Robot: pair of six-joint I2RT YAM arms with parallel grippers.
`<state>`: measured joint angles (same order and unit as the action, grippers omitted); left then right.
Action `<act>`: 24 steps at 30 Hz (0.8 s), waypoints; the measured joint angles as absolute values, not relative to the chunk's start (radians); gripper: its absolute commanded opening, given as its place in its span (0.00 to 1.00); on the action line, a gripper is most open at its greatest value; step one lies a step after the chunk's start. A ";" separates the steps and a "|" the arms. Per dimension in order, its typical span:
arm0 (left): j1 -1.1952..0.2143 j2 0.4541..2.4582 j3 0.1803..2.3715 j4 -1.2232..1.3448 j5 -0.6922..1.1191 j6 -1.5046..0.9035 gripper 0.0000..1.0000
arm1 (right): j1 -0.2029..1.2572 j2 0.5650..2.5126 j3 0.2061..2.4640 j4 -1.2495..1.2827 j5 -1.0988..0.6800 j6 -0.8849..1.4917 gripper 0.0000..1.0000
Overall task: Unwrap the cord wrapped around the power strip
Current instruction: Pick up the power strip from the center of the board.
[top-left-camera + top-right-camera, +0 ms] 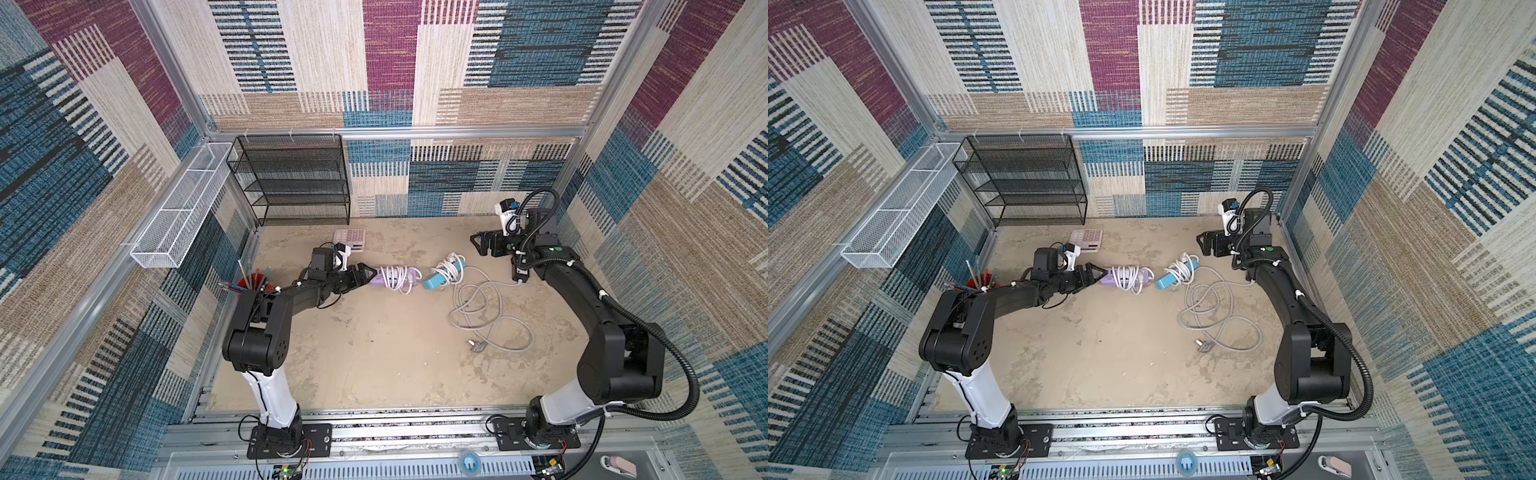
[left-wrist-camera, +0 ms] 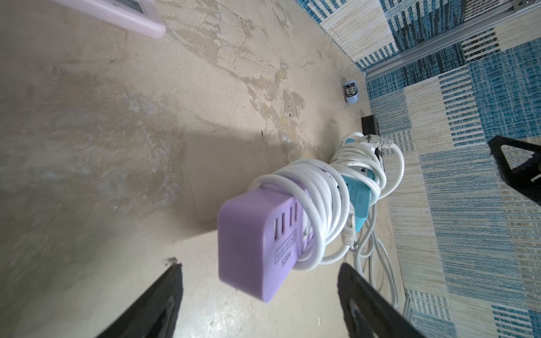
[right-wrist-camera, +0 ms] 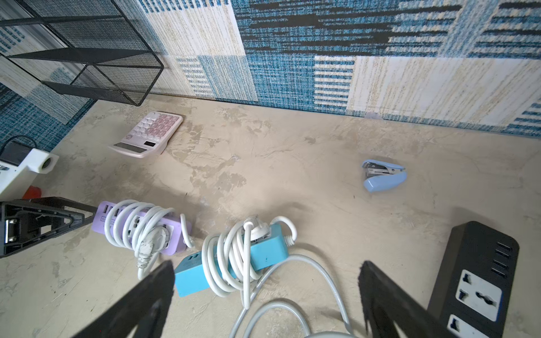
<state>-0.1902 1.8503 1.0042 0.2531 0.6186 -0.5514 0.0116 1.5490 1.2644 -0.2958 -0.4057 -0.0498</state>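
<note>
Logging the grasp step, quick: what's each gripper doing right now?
Left gripper: open, jaws astride the end of the purple power strip, not gripping.
Right gripper: open, empty.

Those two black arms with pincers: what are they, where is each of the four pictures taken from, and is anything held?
They are two robot arms mounted at a beige tabletop. Two pictures look down from two overhead cameras; the other two come from a camera on each wrist. On the table lie a purple power strip wrapped in white cord, a blue power strip also wrapped, a loose grey cord, a black power strip, a pink calculator and a blue stapler. The left gripper stands open either side of the purple strip's end; the right gripper hangs open. Nothing is held.
</note>
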 measured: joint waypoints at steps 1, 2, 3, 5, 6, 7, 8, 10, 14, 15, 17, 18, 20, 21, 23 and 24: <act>-0.190 1.856 1.004 0.260 0.626 -0.562 0.80 | 0.012 1.549 1.264 -0.294 -0.409 -0.050 0.98; -0.190 1.860 1.004 0.267 0.632 -0.571 0.79 | 0.012 1.549 1.264 -0.292 -0.409 -0.050 0.98; -0.190 1.867 1.005 0.274 0.635 -0.572 0.79 | 0.012 1.549 1.264 -0.290 -0.410 -0.050 0.98; -0.190 1.879 1.005 0.285 0.635 -0.572 0.78 | 0.012 1.546 1.262 -0.290 -0.411 -0.050 0.98; -0.190 1.885 1.005 0.288 0.636 -0.572 0.77 | 0.012 1.546 1.261 -0.288 -0.412 -0.050 0.98; -0.190 1.891 1.005 0.293 0.637 -0.573 0.77 | 0.012 1.544 1.260 -0.287 -0.412 -0.050 0.98; -0.190 1.895 1.005 0.296 0.638 -0.573 0.77 | 0.012 1.542 1.258 -0.285 -0.412 -0.050 0.98; -0.190 1.900 1.005 0.300 0.643 -0.573 0.76 | 0.012 1.539 1.256 -0.282 -0.413 -0.050 0.98; -0.191 1.905 1.006 0.303 0.659 -0.573 0.74 | 0.012 1.536 1.254 -0.276 -0.414 -0.050 0.98; -0.192 1.905 1.007 0.303 0.661 -0.573 0.74 | 0.012 1.536 1.253 -0.275 -0.417 -0.050 0.99; -0.195 1.911 1.014 0.307 0.663 -0.573 0.74 | 0.012 1.534 1.251 -0.275 -0.419 -0.050 0.98; -0.198 1.915 1.018 0.310 0.665 -0.573 0.73 | 0.012 1.534 1.251 -0.274 -0.419 -0.050 0.98; -0.202 1.923 1.021 0.310 0.668 -0.573 0.73 | 0.012 1.533 1.250 -0.272 -0.419 -0.050 0.98; -0.206 1.927 1.023 0.310 0.669 -0.573 0.73 | 0.012 1.531 1.250 -0.271 -0.419 -0.050 0.99; -0.213 1.935 1.027 0.310 0.673 -0.574 0.71 | 0.012 1.530 1.250 -0.268 -0.419 -0.050 0.98; -0.218 1.938 1.030 0.311 0.677 -0.574 0.71 | 0.012 1.528 1.249 -0.268 -0.419 -0.050 0.99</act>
<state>-0.2180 1.9381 1.0302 0.3107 0.6769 -0.5735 0.0116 1.5280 1.2491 -0.2676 -0.4194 -0.0498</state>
